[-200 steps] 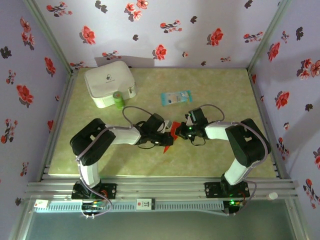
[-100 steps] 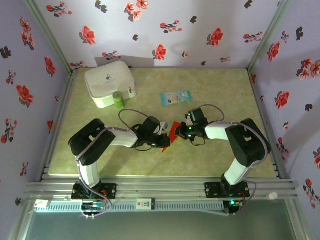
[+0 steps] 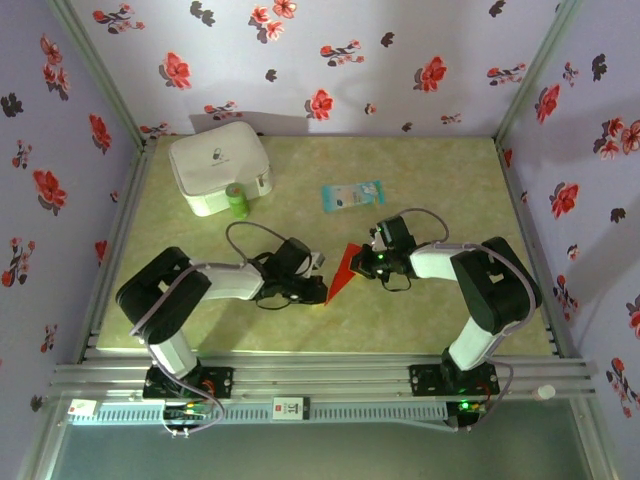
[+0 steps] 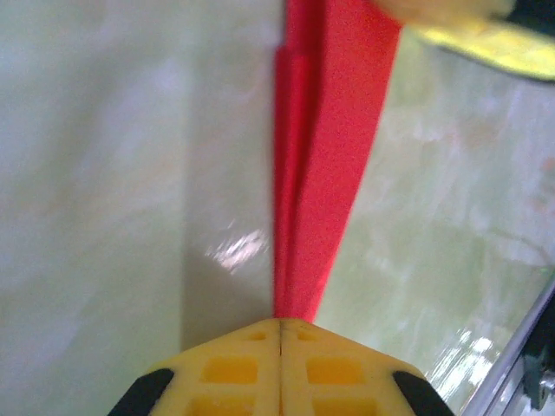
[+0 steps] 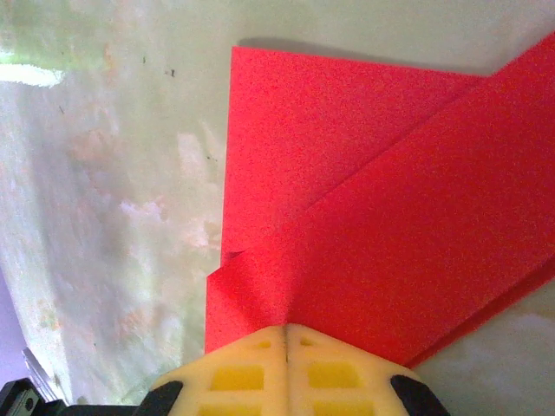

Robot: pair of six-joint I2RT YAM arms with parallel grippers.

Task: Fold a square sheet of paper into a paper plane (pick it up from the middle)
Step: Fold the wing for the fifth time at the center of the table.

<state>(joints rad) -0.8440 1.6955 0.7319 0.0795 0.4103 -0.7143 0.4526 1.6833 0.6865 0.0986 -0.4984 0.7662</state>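
Evidently the folding is far along, and the step in hand looks like setting the long creases while both ends are held. Farthest left, nearer the arm bases than the pale blue packet point(image 3: 352, 194) and a little to its left, the left gripper point(image 3: 318, 290) has its yellow fingers pressed together on the narrow end of the paper plane point(image 3: 340, 274). Its wrist view shows the pads meeting with the slim red strip point(image 4: 325, 156) running straight out from them.

The red dart slants from there up toward the packet, well short of it, low over the table point(image 3: 450, 180); I cannot tell whether the narrow end touches. At its wide end, just below the packet, the right gripper point(image 3: 362, 262) is pressing its closed fingertips down on the layered flaps point(image 5: 373, 251).

I judge the next move needs gentle, even pull or a flat press along the centre fold. Thin paper pinched at a tip could tear or slip.
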